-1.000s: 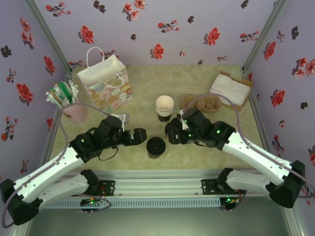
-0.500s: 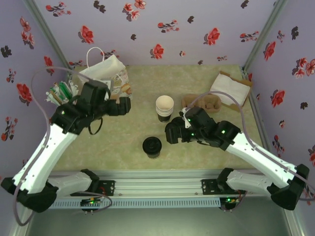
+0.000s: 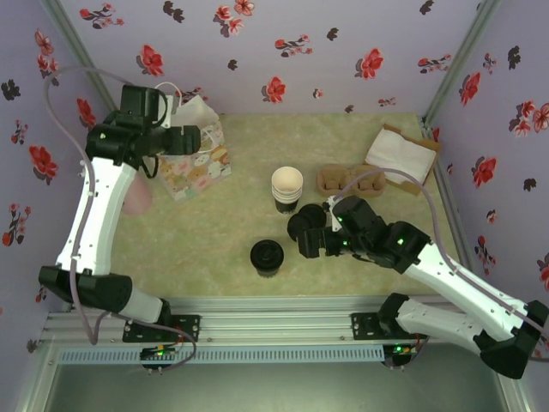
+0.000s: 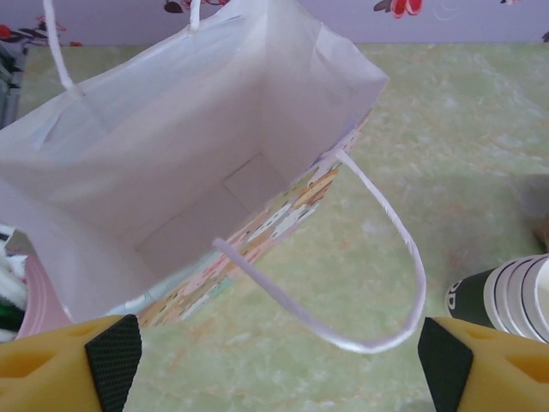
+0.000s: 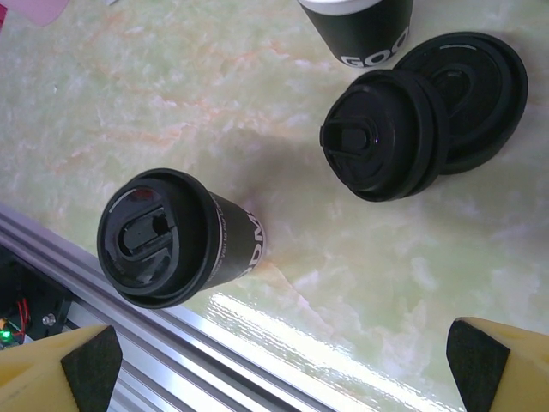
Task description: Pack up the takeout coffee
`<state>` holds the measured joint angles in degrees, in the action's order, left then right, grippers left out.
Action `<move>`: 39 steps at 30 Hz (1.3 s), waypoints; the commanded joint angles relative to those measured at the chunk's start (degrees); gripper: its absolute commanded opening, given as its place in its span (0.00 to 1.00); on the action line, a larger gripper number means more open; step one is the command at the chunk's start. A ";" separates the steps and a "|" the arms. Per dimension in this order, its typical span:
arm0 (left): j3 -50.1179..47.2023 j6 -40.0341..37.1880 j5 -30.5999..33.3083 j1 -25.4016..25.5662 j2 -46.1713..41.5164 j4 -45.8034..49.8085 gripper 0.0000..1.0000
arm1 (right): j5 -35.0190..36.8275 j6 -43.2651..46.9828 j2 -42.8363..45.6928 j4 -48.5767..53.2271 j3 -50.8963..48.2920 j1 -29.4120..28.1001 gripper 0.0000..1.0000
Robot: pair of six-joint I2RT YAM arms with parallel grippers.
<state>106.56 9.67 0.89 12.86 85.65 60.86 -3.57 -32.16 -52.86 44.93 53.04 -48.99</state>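
- At upper left overhead: left pincer point(image 3: 194, 138) spread, empty, above bag point(image 3: 202, 168).
- Drawn back slightly: right pincer point(image 5: 283, 360) spread, empty, near takeout coffee point(image 5: 167, 238).
- Next: close left pincer on bag.

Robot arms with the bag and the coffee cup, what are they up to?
The left gripper hovers open over the white patterned paper gift bag. The right gripper hangs open close to the small dark paper cup with a black plastic lid, which stands on the table near the front edge. Neither holds anything; the cup is not yet in the bag.
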 commanded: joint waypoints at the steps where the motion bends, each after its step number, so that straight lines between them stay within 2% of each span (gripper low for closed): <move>1: 3.21 -4.24 -9.43 -4.01 3.18 2.20 0.83 | 0.36 -1.48 0.82 -0.93 -1.30 0.38 0.99; 7: 8.43 -6.33 -15.93 -5.04 11.02 5.85 0.76 | 0.04 -1.83 1.27 -1.50 -2.15 0.31 0.99; 9: 9.84 -6.55 -16.27 -5.04 13.01 6.70 0.72 | 0.06 -1.93 1.51 -1.35 -2.30 0.34 0.99; 17: 15.01 -7.47 -11.53 -4.87 19.20 8.92 0.61 | 0.05 -2.18 2.08 -1.65 -3.11 0.37 0.99; 24: 14.95 -7.46 -9.53 -3.77 21.52 9.17 0.53 | 0.23 -2.22 2.59 -1.65 -3.55 0.39 0.99; 27: 15.08 -7.27 -8.99 -3.45 21.76 9.01 0.45 | 0.24 -2.20 2.76 -1.68 -3.55 0.39 0.99; 31: 16.72 -5.12 -8.80 -3.16 22.10 9.63 0.25 | 0.40 -2.10 3.01 -1.50 -3.64 0.43 0.99; 34: 18.22 -2.88 -8.71 -2.69 22.10 10.68 0.19 | 0.58 -2.11 3.32 -1.33 -3.82 0.45 0.99; 39: 18.97 6.16 -7.48 -1.45 21.34 12.73 0.05 | 0.67 -2.09 3.70 -1.45 -4.08 0.56 0.99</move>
<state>123.94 9.39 -7.70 10.52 107.42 70.67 -3.57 -33.61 -50.06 44.45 49.60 -48.95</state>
